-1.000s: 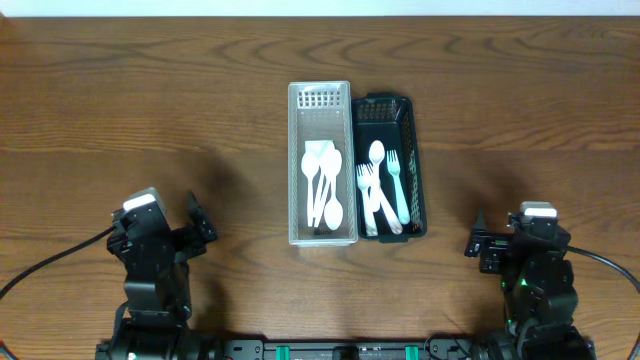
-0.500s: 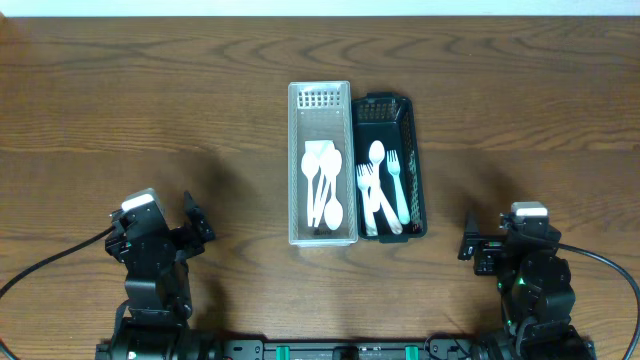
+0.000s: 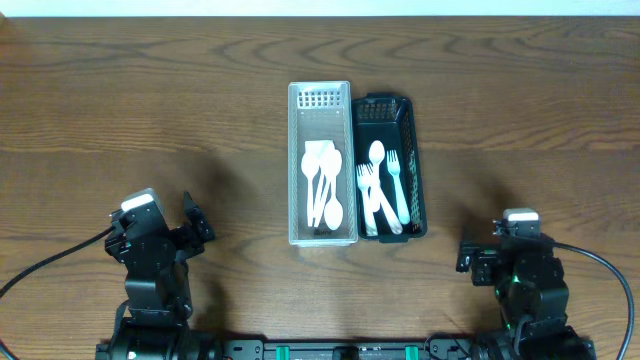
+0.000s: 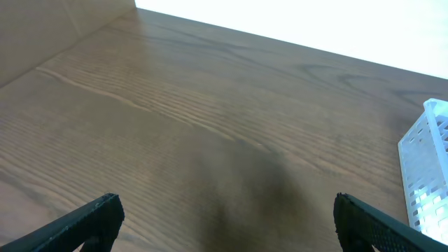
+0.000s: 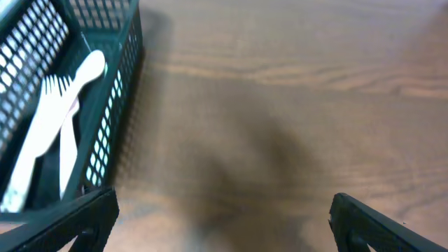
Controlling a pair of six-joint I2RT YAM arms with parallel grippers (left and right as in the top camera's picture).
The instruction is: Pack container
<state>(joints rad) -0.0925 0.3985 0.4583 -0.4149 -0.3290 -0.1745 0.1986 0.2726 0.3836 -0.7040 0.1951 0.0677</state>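
Observation:
A white basket [image 3: 321,107] holding white spoons [image 3: 322,185] stands mid-table. Touching its right side is a dark green basket [image 3: 384,106] holding white forks and a spoon [image 3: 383,190]. My left gripper [image 3: 196,228] is open and empty at the near left; its wrist view shows bare wood and the white basket's corner [image 4: 428,168]. My right gripper [image 3: 466,255] is open and empty at the near right, right of the green basket [image 5: 115,105], whose forks [image 5: 52,133] show in the right wrist view.
Bare wooden table [image 3: 150,100] surrounds the two baskets. Black cables run from both grippers out to the left and right edges of the picture. The table's far edge meets a white surface at the top.
My right arm has lowered and shifted slightly left, toward the green basket. The left arm and both baskets have not moved.

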